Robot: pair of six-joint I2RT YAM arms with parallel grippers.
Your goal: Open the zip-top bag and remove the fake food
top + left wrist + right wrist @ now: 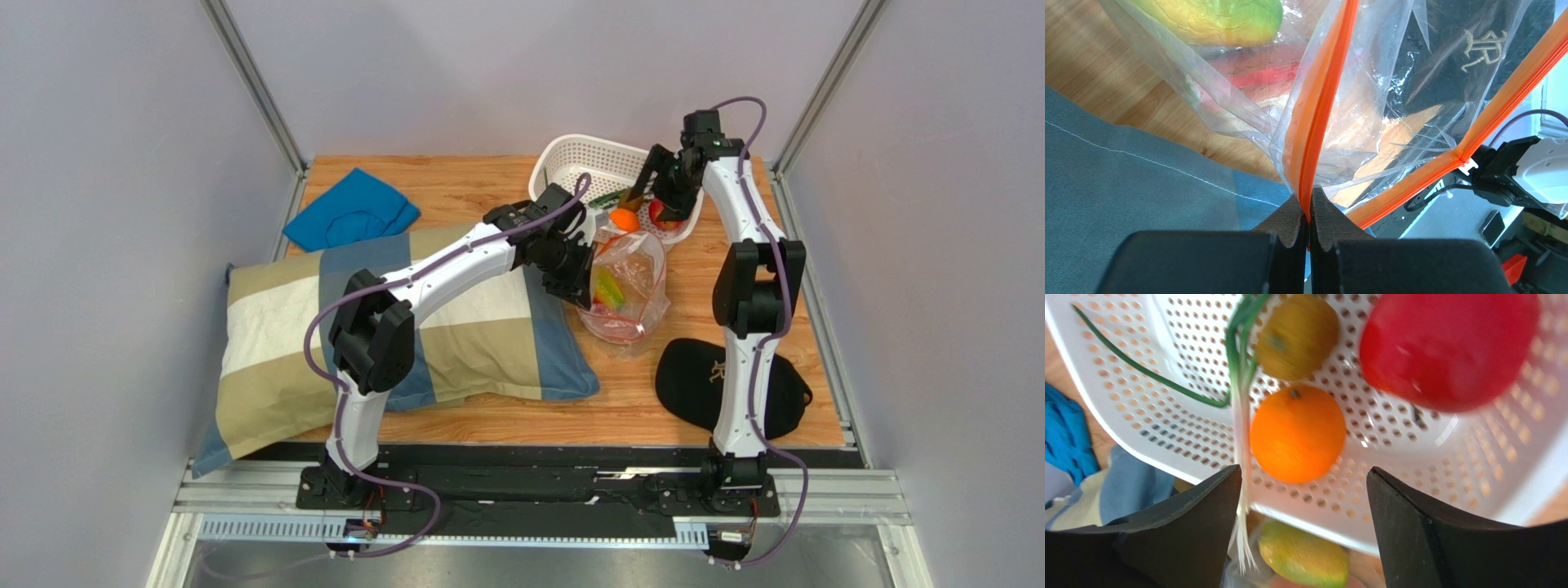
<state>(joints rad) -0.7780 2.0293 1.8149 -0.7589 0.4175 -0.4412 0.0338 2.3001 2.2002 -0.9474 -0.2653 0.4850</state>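
The clear zip-top bag (pixel 628 292) lies on the table just in front of the white basket, its mouth pulled open. My left gripper (pixel 1309 211) is shut on the bag's orange zip strip (pixel 1318 104). Inside the bag I see fake food: a yellow-green piece (pixel 1220 15) and a red piece (pixel 1260 73). My right gripper (pixel 1303 473) hangs open over the basket, holding nothing. More fake food lies in the basket: an orange (pixel 1298 433), a red apple (pixel 1447 346), a brownish-yellow fruit (pixel 1296 335) and a green onion (pixel 1241 386).
The white perforated basket (pixel 586 162) stands at the back of the table. A striped pillow (pixel 405 325) fills the left side, with a blue cloth (pixel 352 208) behind it. A black cap (pixel 705 380) lies at the front right, beside the right arm.
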